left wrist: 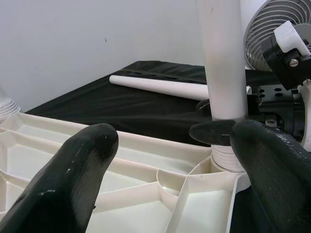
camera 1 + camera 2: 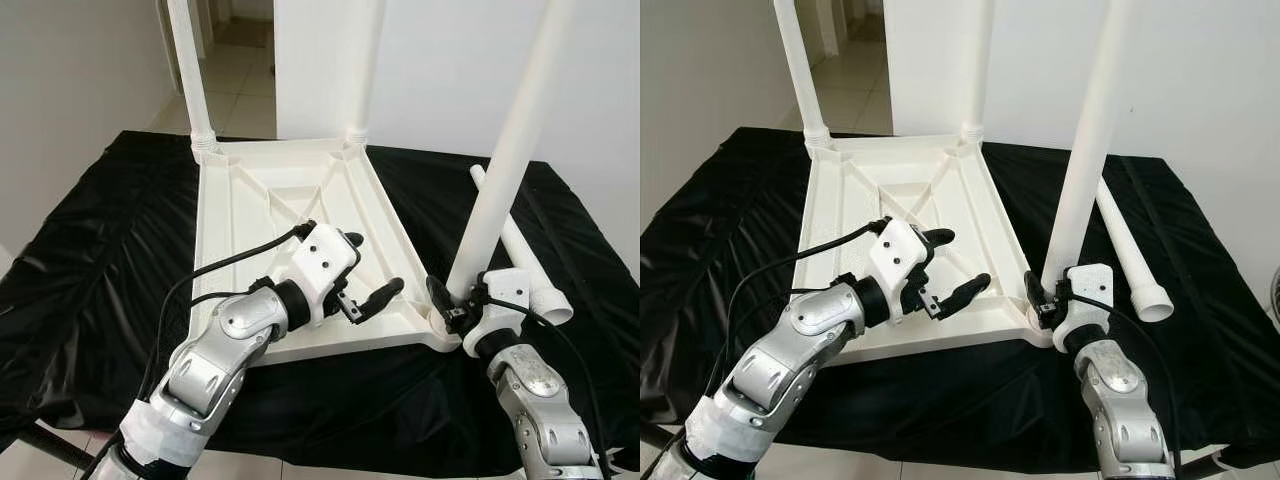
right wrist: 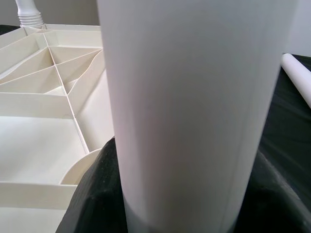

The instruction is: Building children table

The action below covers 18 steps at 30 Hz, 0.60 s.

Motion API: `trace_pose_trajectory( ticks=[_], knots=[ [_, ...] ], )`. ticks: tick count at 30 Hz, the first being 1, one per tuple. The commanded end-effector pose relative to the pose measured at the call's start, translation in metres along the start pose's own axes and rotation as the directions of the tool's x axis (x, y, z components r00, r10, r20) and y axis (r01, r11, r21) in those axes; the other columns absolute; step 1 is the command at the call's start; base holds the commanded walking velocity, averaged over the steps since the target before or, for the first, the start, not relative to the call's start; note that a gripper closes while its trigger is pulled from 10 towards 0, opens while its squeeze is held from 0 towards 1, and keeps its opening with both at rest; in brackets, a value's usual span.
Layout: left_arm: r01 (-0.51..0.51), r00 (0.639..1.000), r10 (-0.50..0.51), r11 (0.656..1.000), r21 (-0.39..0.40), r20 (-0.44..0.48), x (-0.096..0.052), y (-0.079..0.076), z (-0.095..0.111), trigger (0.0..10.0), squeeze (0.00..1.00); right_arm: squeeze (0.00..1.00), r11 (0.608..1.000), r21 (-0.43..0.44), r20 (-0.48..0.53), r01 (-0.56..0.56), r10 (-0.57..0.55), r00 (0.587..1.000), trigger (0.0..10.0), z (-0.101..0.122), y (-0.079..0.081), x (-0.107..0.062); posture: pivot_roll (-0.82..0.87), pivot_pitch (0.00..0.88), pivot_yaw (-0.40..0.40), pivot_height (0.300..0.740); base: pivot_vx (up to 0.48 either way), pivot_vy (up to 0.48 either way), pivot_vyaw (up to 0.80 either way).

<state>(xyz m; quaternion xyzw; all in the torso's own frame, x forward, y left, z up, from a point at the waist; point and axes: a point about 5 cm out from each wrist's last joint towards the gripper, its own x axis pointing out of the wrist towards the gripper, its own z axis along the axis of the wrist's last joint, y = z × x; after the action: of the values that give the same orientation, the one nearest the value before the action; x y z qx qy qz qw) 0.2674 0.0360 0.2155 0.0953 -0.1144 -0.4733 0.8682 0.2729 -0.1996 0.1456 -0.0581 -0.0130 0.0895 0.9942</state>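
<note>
A white plastic tabletop (image 2: 250,210) lies upside down on a black cloth. Two white legs stand in its far corners, one on the left (image 2: 190,70) and one on the right (image 2: 365,60). A third leg (image 2: 510,150) stands upright in the near right corner socket. My right gripper (image 2: 450,300) is shut around this leg's base, and the leg (image 3: 194,111) sits between its black fingers (image 3: 92,194). My left gripper (image 2: 372,265) hovers open just above the tabletop's near right part, pointing toward that leg (image 1: 221,63). A fourth leg (image 2: 530,262) lies loose on the cloth to the right.
The black cloth (image 2: 100,250) covers the whole work table and hangs over its near edge. A white wall stands behind it, with a tiled hallway (image 2: 235,80) at the far left. A fan (image 1: 267,24) stands off to the right.
</note>
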Motion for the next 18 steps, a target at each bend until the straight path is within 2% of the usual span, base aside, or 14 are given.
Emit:
trace_pose_trajectory(
  ticks=[1,6,18],
  knots=[
    [0.038,0.999,-0.038,0.999,0.007,0.0,0.0,-0.002,0.001,10.0,0.0,0.0,0.999,0.029,-0.198,0.021,-0.015,0.98,10.0,-0.038,-0.002,-0.007,-0.02,0.085,0.017,0.74,0.0,0.0,0.0],
    [0.035,0.999,-0.035,0.999,0.008,0.0,0.0,-0.002,0.001,10.0,0.0,0.0,0.999,0.028,-0.188,0.023,-0.017,0.982,10.0,-0.039,0.0,-0.012,-0.02,0.085,0.017,0.74,0.0,0.0,0.0],
    [0.036,0.999,-0.036,0.999,0.007,0.003,0.0,-0.001,0.001,10.0,0.0,0.0,0.995,0.084,-0.129,0.061,-0.05,0.99,10.0,-0.053,0.007,-0.035,-0.03,0.085,0.02,0.74,0.0,0.0,0.0]
  ],
)
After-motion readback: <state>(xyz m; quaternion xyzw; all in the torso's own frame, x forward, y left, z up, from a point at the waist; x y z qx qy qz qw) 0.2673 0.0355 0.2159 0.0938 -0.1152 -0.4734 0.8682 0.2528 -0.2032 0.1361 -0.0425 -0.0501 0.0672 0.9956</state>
